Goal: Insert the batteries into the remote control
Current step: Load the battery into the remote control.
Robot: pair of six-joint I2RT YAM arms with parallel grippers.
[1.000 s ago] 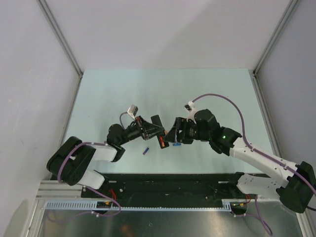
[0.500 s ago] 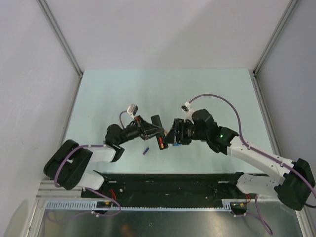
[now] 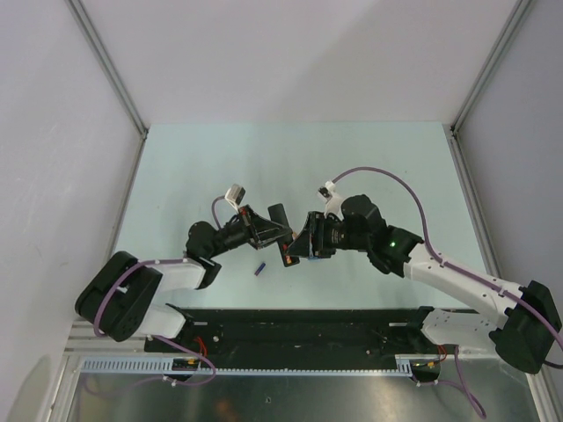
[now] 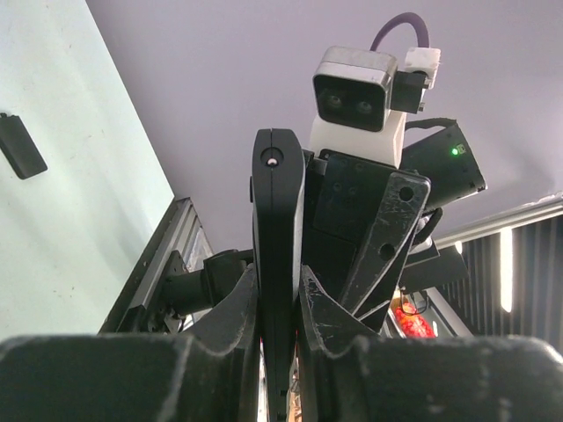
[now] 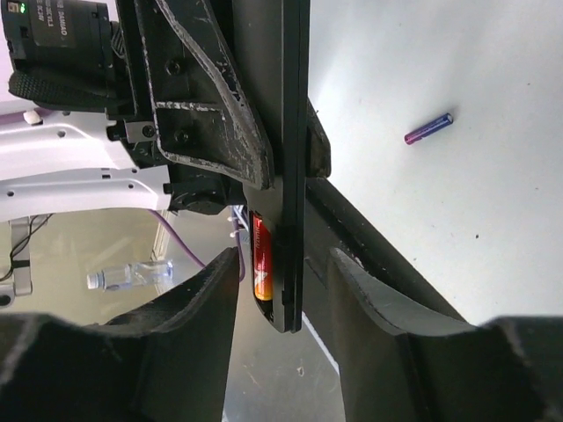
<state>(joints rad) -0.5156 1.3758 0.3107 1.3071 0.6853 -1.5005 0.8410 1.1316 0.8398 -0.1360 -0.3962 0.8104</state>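
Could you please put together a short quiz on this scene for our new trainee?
1. True or false: the left gripper is shut on the remote.
2. What colour is the battery sitting in the remote's recess? A blue, B orange-red, C dark grey.
3. Fill in the blank: the purple battery lies loose on the ____.

Key: 1 true; 2 B; 3 table.
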